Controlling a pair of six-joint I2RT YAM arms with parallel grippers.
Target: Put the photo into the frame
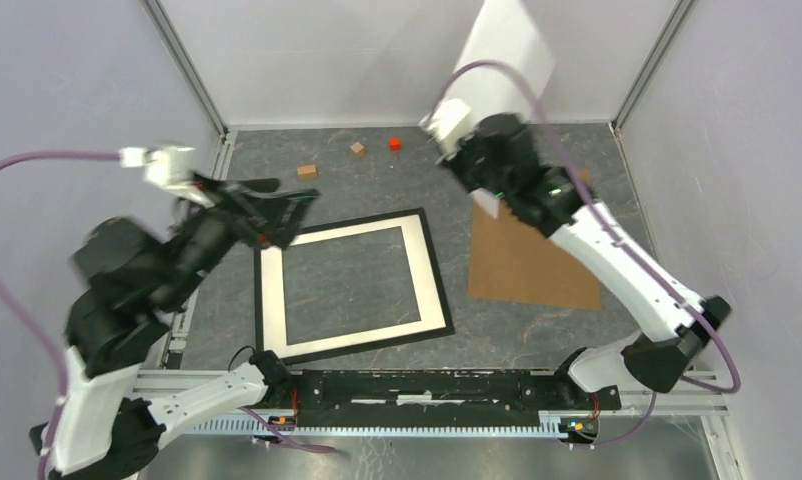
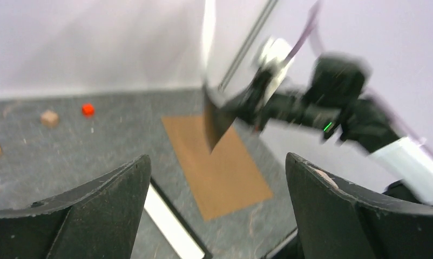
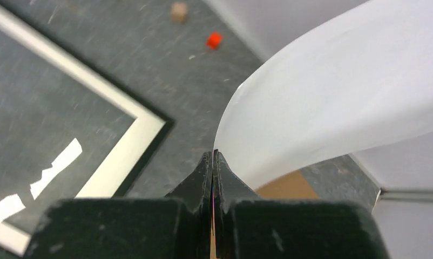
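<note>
The photo (image 1: 507,45) is a white sheet held up in the air at the back right, curling in the right wrist view (image 3: 338,97). My right gripper (image 1: 477,160) (image 3: 213,154) is shut on its lower edge. The black frame (image 1: 377,346) lies flat at the table's centre with a white mat (image 1: 272,300) inside it. Its corner shows in the right wrist view (image 3: 122,96) and the left wrist view (image 2: 181,217). My left gripper (image 1: 282,200) (image 2: 217,162) is open and empty, hovering over the frame's far left corner.
A brown backing board (image 1: 527,260) (image 2: 214,167) lies flat right of the frame, under the right arm. A red block (image 1: 394,143) and two wooden blocks (image 1: 357,149) (image 1: 307,171) lie near the back wall. Walls close in left, right and behind.
</note>
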